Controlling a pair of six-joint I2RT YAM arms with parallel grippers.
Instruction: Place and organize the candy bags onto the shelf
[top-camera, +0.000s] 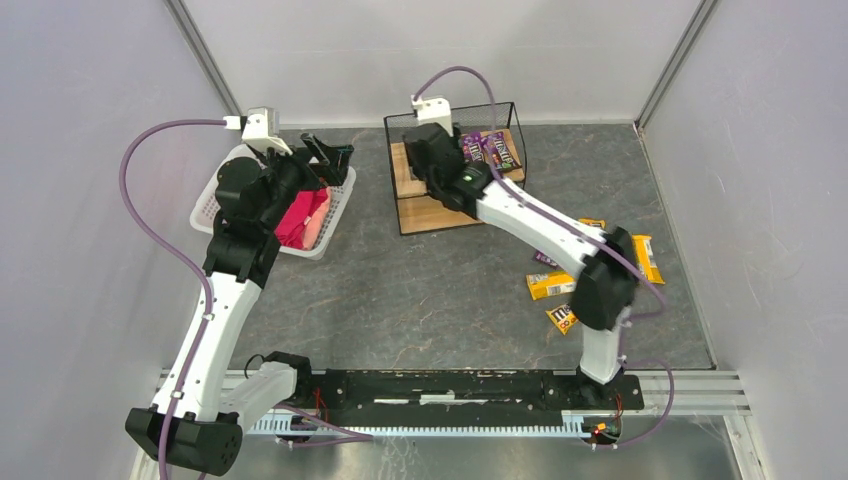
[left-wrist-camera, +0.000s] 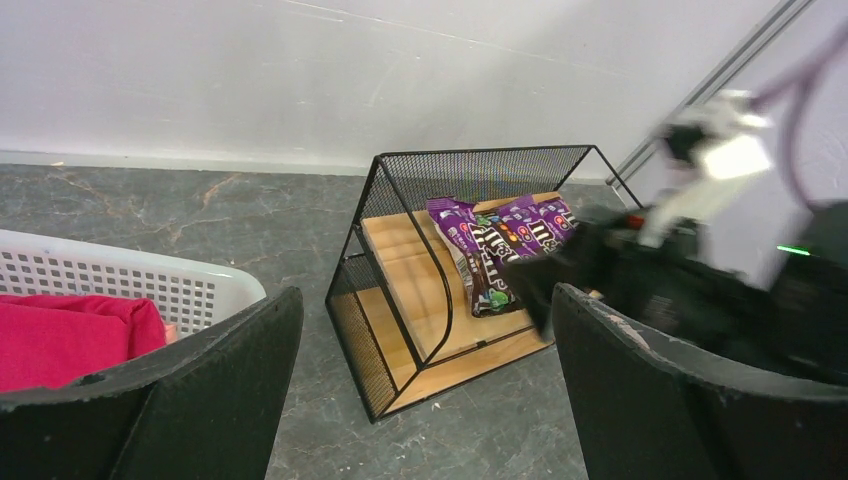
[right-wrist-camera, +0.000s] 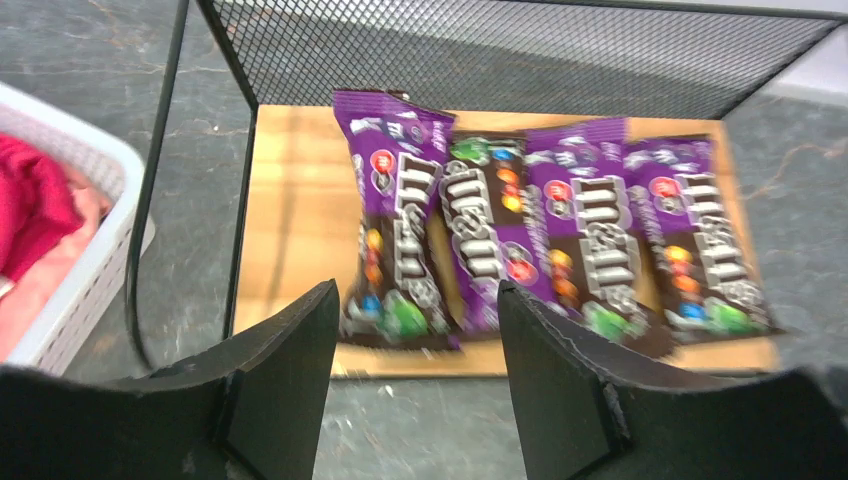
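The shelf (top-camera: 413, 190) stands at the back middle, wooden boards in a black mesh frame; it also shows in the left wrist view (left-wrist-camera: 420, 290) and the right wrist view (right-wrist-camera: 290, 200). Several purple candy bags (right-wrist-camera: 560, 230) lie side by side on its upper board (top-camera: 490, 148) (left-wrist-camera: 500, 240). Yellow candy bags (top-camera: 550, 286) lie on the floor at the right, one (top-camera: 646, 257) by the arm. My right gripper (right-wrist-camera: 418, 300) is open and empty just in front of the purple bags. My left gripper (left-wrist-camera: 425, 340) is open and empty above the basket edge.
A white lattice basket (top-camera: 338, 213) with a pink-red bundle (top-camera: 302, 217) sits at the back left, under my left arm; it also shows in the left wrist view (left-wrist-camera: 120, 275). Grey walls close in the back and both sides.
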